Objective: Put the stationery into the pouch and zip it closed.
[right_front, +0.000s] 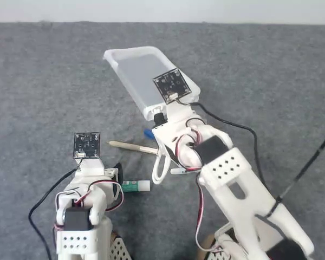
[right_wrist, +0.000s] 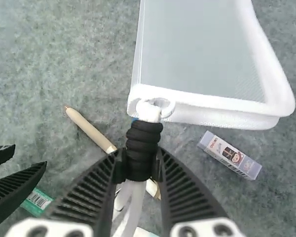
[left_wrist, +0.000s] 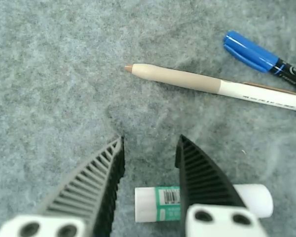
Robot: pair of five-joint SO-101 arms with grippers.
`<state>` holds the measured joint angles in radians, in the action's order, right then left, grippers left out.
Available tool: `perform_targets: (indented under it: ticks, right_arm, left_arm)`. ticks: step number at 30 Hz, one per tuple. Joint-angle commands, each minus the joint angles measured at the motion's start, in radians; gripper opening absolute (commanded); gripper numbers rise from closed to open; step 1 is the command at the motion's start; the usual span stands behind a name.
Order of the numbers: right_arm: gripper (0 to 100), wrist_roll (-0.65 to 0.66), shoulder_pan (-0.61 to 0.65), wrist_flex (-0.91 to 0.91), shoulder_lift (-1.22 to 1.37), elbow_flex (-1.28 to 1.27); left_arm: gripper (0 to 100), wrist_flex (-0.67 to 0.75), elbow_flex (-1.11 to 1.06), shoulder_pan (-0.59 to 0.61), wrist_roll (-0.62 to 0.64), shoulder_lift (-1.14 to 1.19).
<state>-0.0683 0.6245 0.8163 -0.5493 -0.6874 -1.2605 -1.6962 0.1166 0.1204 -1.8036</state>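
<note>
The translucent white pouch (right_front: 132,67) (right_wrist: 202,54) is tilted, its near corner raised, at the table's far middle. My right gripper (right_front: 156,120) (right_wrist: 138,148) is shut on the black zipper pull (right_wrist: 139,140) at the pouch's near corner, and a white cord loop (right_front: 161,168) trails from it. A beige pen (right_front: 132,146) (left_wrist: 187,79) (right_wrist: 91,131) and a blue marker (left_wrist: 256,53) lie just in front of the pouch. A green-and-white glue stick (right_front: 135,186) (left_wrist: 155,203) lies nearer, partly under my left gripper (right_front: 118,171) (left_wrist: 150,143), which is open and holds nothing.
A small lilac box-shaped item (right_wrist: 229,155) lies by the pouch's near edge. The grey felt mat (right_front: 43,97) covers the table, with free room at the left and far right. Black cables (right_front: 238,127) run from the right arm.
</note>
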Motion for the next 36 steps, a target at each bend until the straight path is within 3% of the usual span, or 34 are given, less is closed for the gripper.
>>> perform_targets:
  ticks: [1, 13, 22, 36]
  right_arm:
    - [0.6, 0.011, -0.016, -0.028, -0.085, 0.002]
    - [0.6, 0.011, -0.035, -0.070, -0.237, -0.091]
    - [0.6, 0.011, -0.035, -0.117, -0.314, -0.153]
    - [0.6, 0.011, -0.035, -0.119, -0.314, -0.155]
  left_arm:
    - [16, -0.005, 0.012, -0.003, 0.002, -0.015]
    - [16, 0.005, 0.013, 0.005, 0.003, -0.017]
    - [16, 0.209, 0.027, 0.006, -0.005, -0.018]
    - [16, 0.199, 0.183, 0.005, -0.051, -0.018]
